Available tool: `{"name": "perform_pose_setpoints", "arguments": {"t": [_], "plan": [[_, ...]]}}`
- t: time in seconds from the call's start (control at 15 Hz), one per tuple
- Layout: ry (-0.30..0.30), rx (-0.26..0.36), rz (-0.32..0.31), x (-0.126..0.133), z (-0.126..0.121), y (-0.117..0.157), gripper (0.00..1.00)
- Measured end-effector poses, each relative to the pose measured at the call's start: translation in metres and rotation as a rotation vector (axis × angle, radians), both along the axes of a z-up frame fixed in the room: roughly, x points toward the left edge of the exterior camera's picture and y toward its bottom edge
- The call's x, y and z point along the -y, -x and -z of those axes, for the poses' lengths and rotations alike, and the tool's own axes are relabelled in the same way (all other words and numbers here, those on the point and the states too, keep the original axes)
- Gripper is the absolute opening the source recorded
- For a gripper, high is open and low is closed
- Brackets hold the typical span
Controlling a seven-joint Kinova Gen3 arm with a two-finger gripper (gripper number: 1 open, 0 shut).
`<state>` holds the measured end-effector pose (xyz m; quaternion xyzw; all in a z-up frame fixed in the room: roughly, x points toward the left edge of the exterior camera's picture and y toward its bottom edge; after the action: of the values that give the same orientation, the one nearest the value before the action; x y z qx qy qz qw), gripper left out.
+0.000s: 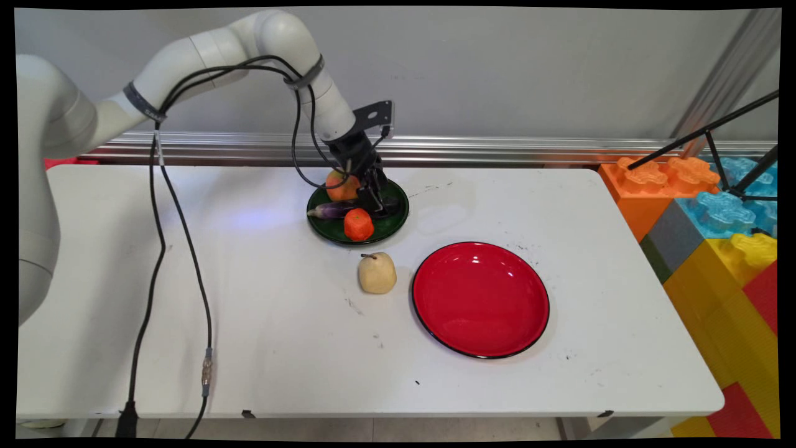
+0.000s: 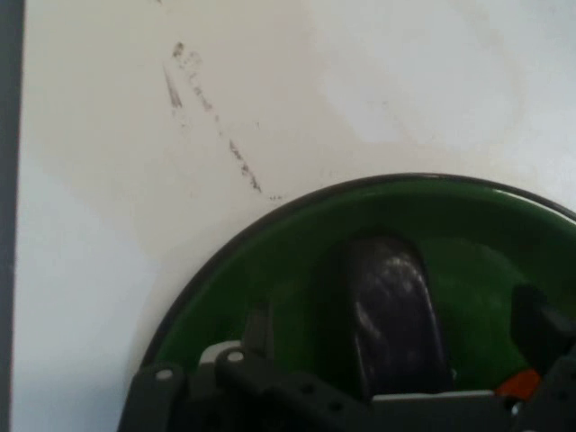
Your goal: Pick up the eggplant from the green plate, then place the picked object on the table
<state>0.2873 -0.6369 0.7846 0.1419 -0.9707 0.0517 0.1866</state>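
Gripper (image 1: 376,202): lowered into green plate (image 1: 323,229), upper centre of frame; jaws straddling the dark aubergine (image 2: 393,310), apparently spread. Alongside: orange fruit (image 1: 341,186), red-orange piece (image 1: 358,224). Pear (image 1: 377,273) and red plate (image 1: 481,300) apart on surface (image 1: 280,336).

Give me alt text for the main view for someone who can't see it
A white robot arm lowers its black claw into a green plate holding an eggplant and two orange fruits, near the far edge of a white table. Closer to the camera sit a yellow pear and an empty red plate.
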Motion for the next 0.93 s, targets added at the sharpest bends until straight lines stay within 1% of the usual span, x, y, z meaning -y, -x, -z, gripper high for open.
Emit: {"name": "perform_pose_setpoints", "arguments": {"t": [0.47,0.53,0.93], "plan": [[-0.016,0.003,0.016,0.008,0.018,0.001,1.00],[-0.018,0.002,0.016,0.009,0.019,0.001,0.00],[-0.038,-0.011,0.010,0.009,0.021,0.001,0.00]]}}
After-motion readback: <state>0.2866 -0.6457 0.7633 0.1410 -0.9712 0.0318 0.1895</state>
